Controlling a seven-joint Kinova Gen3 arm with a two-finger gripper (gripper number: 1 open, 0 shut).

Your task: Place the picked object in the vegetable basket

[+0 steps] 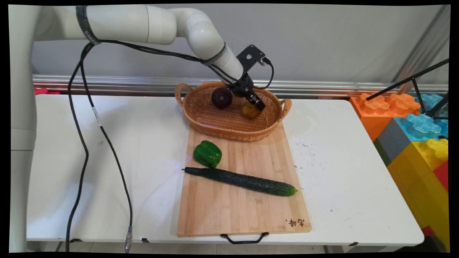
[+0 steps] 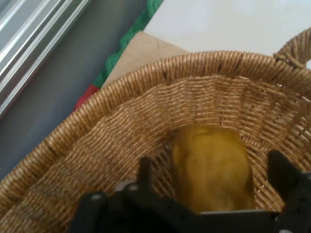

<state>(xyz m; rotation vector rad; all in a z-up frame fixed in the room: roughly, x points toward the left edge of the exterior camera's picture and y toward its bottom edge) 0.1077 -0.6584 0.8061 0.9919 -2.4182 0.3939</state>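
A grey wall backs a white desk [image 1: 143,143] bearing a wooden board [image 1: 244,211]. On the board, left to right, lie a green pepper [image 1: 207,153] and a cucumber [image 1: 244,181]; a wicker basket [image 1: 200,111] sits on its far end. In the basket a dark purple onion [image 1: 221,97] lies left of a yellow fruit [image 1: 250,110]. The hand [image 1: 259,104] reaches into the basket at the fruit. The hand view alone shows its fingers [image 2: 144,170] spread wide, released, the fruit [image 2: 211,167] between them against the basket wall [image 2: 97,145]. Coloured blocks [image 1: 416,132] stand at the right.
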